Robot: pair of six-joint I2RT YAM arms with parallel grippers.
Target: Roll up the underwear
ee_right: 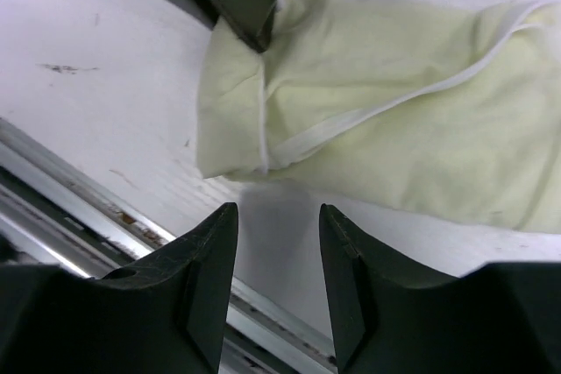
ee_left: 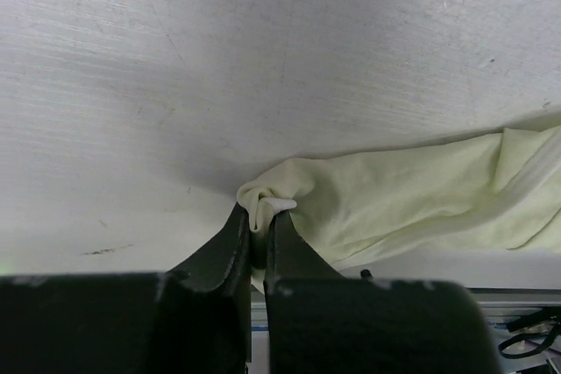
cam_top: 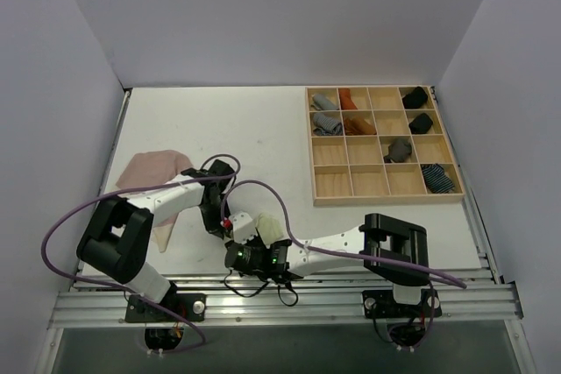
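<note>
The left gripper (ee_left: 260, 229) pinches a bunched corner of the yellow-green brief (ee_left: 412, 199), its jaws nearly closed on the cloth, which lies near the table (cam_top: 254, 129) front edge. The right gripper (ee_right: 278, 251) hangs just beside the brief's hem, jaws apart and empty. The pink brief (cam_top: 153, 168) lies well left, partly under the left arm.

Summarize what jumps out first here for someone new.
The pale yellow-green briefs lie front centre, a fold pinched in the left hand, while the right hand hangs open just short of them. Next come the wooden grid tray far right with small rolls, and pink briefs at left.
</note>
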